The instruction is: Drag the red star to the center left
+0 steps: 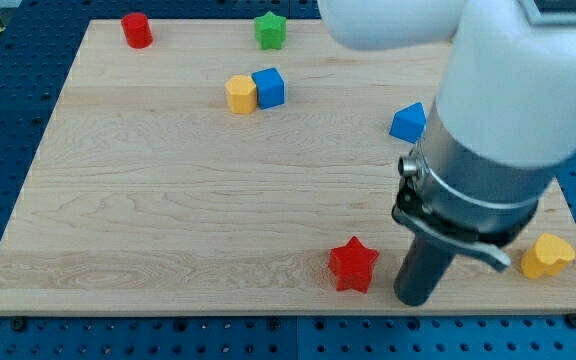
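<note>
Lowest in frame: my tip [413,299], end of the dark rod, down on the wooden board [168,200] near its bottom edge, lower right of centre. Just left of it sits the red star [353,265], a narrow gap between them, not touching as far as I can tell. The gripper shows only as the rod, and nothing is grasped or clenched.

Yellow block [547,256], rounded and heart-like, lower right near the board's right edge, beside the arm's grey collar. Blue block [408,122], angular, right of centre, partly hidden by the white arm body [508,80].

Upper middle: yellow block [240,95] and blue cube [268,87] side by side, touching, yellow on the left. Green star [270,30] at top centre near the board's top edge. Red cylinder [136,30] at upper left corner.

No containers in view; all blocks lie loose on the board. Blue pegboard table [8,120] surrounds the board.
</note>
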### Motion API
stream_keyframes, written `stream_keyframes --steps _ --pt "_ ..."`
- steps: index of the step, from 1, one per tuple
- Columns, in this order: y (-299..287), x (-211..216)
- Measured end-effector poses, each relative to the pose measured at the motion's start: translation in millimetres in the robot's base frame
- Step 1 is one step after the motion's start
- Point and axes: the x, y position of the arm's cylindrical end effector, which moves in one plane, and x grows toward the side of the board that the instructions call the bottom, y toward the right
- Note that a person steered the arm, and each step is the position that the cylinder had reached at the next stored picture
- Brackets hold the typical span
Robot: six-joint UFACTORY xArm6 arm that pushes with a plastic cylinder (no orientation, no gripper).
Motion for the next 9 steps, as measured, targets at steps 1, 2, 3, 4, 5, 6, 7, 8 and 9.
stream_keyframes --steps 1,2,3,4,5,6,7,8,9 --pt "-1.7 0.1" --pt "-28.8 -1.3" --pt "-64.0 -9.5" --pt "-89.3 -28.0" --pt "-111.9 -47.0" --pt "-107.3 -43.7" --pt "-71.4 -1.1" --pt "-50.8 -11.9" --pt "-65.2 -37.2"
